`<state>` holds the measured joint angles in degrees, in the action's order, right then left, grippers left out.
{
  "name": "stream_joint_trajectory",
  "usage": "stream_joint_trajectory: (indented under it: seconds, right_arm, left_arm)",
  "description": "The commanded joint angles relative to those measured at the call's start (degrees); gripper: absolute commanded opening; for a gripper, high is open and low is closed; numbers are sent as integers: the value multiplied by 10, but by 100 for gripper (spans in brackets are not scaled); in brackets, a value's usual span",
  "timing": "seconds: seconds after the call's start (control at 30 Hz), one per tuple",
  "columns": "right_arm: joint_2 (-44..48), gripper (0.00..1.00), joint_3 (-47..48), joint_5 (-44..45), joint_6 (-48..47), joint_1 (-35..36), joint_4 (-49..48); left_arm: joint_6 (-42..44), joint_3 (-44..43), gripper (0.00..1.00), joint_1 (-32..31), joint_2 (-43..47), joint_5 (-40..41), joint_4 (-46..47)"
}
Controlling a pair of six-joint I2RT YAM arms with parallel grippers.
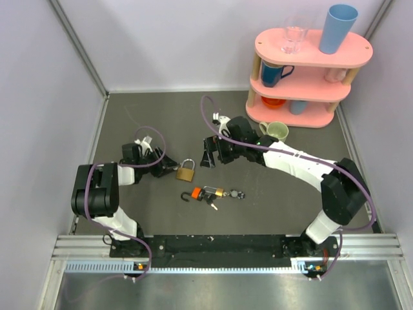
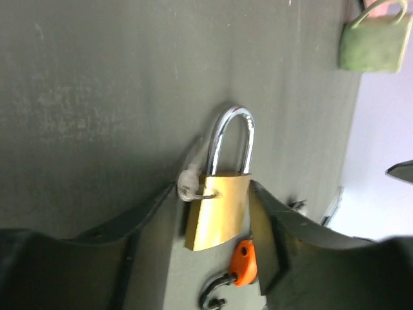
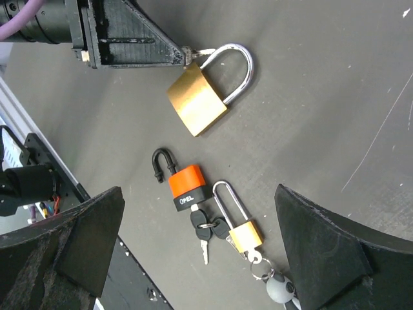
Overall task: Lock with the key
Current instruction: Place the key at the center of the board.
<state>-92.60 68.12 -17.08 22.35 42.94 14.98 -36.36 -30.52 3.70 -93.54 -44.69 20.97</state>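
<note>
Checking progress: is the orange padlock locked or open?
Open. On the orange padlock, the black shackle is raised, one end free beside the body.

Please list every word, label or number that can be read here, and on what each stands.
"OPEL", as it seems to read: white letters on the black band of the orange-and-black padlock.
The large brass padlock and the small brass padlock: no readable text.
The cups on the pink shelf: too small to tell.

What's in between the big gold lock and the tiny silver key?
The orange-and-black padlock lies between the big gold lock and the key, clearest in the right wrist view.
</note>
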Motion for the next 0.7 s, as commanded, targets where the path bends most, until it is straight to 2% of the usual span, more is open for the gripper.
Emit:
stream_joint_trajectory:
  seconds: [0.0,0.03,0.1,0.13,0.2,0.47,0.67]
  right_arm:
    - [37,99,-1,-8,10,-2,-33]
    - [37,99,-1,-7,9,-3,-34]
    - [37,99,-1,-8,9,-2,-33]
    - [37,99,-1,-8,9,-2,-33]
    - [36,99,0,-9,9,-2,-34]
    - [31,99,-3,-16,8,-2,-34]
    - [30,99,-10,-15,5,-2,-28]
  left_arm:
    - [28,-16,61,-4,23,24,-21]
    - [30,-14,65,-4,29,29,-31]
    - [38,-15,86,-4,48,45,-44]
    - [42,-15,92,-5,54,50,-53]
    - [51,-16,98,-5,73,61,-71]
    - [45,-3,99,-6,119,60,-88]
    - [53,9,95,-8,172,52,-119]
